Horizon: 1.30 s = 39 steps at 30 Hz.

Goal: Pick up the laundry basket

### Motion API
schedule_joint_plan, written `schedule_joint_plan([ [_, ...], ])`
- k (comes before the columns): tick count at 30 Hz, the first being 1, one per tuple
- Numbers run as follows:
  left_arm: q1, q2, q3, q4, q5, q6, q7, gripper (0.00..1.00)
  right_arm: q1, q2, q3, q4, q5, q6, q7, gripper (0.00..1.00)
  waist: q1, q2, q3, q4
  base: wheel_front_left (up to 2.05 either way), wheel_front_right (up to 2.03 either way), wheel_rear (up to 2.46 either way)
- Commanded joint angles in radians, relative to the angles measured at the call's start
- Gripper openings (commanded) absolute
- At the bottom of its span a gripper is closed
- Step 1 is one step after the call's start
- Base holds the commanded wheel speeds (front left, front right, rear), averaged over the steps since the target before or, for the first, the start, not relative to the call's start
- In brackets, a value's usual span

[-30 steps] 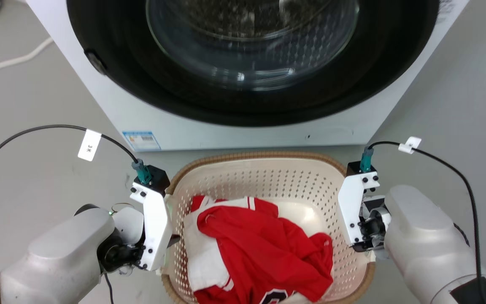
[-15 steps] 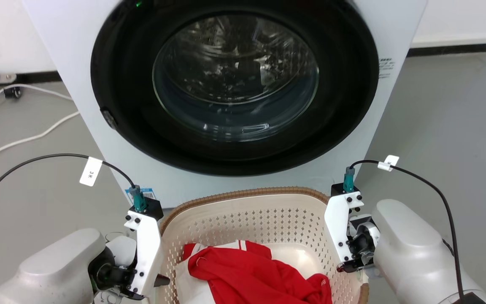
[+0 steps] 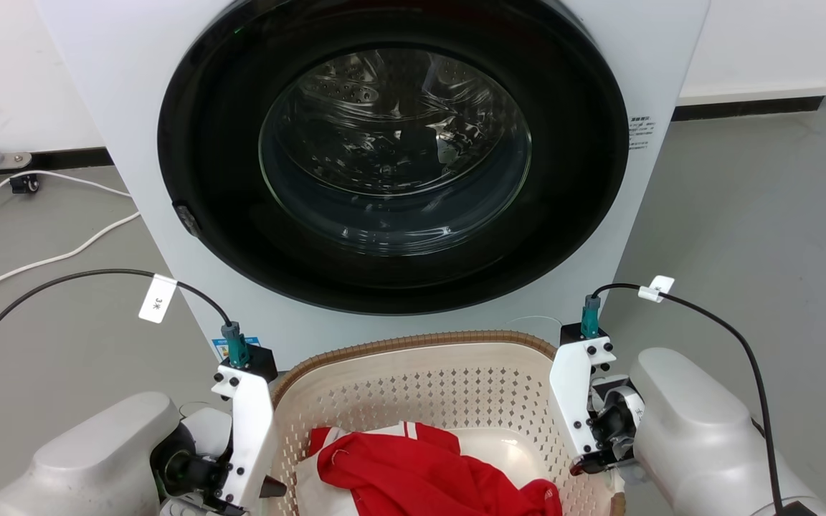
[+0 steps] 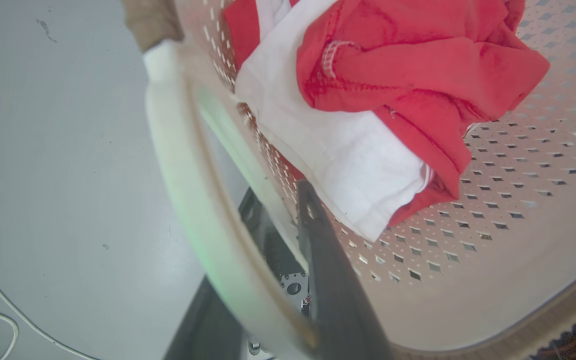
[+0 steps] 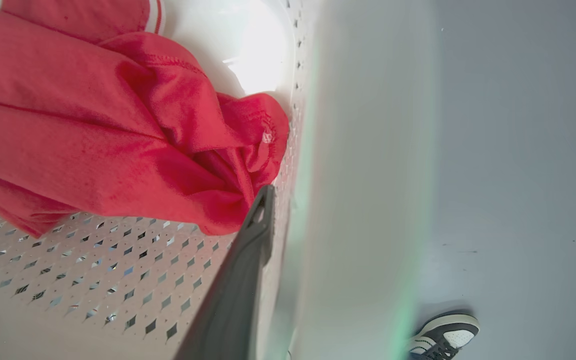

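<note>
The cream plastic laundry basket with perforated walls and a brown woven-look rim (image 3: pixel 413 390) lies low in the head view, just in front of the white front-loading washing machine with a round black glass door (image 3: pixel 671 93), between the 2 grippers. A crumpled red and white garment (image 3: pixel 413 476) lies inside it. The left gripper (image 3: pixel 264 486) is at the basket's left side: in the left wrist view 1 dark finger (image 4: pixel 328 270) lies against the inside of the perforated wall and the other sits outside under the white side handle (image 4: pixel 183 165), so the pair pinches that side. The right gripper (image 3: pixel 589 464) is at the right rim; in the right wrist view 1 finger (image 5: pixel 240 285) lies along the inner wall beside the garment, the other is hidden behind the pale handle (image 5: pixel 363 200), so I cannot tell its grip. A person's dark and white sneaker (image 5: pixel 445 337) stands on the grey floor (image 5: pixel 518 150)
</note>
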<state>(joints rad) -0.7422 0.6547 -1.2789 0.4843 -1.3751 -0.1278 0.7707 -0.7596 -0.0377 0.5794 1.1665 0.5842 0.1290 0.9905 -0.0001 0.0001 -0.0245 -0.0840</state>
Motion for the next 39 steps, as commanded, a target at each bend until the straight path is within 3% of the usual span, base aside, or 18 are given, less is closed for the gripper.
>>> schedule_joint_plan([
  [1,0.003,0.014,-0.003,0.008,0.013,-0.004,0.004,0.0,-0.007,-0.023,0.009,0.005,-0.003,0.003,-0.005,0.0,0.0001,-0.0001,0.0,0.001,0.0,0.0,0.0],
  [39,-0.008,-0.005,-0.002,0.028,0.02,-0.005,0.004,0.0,-0.02,-0.021,0.101,0.033,0.087,0.003,-0.046,0.0,0.0001,-0.0001,-0.008,0.012,0.0,0.0,0.0],
])
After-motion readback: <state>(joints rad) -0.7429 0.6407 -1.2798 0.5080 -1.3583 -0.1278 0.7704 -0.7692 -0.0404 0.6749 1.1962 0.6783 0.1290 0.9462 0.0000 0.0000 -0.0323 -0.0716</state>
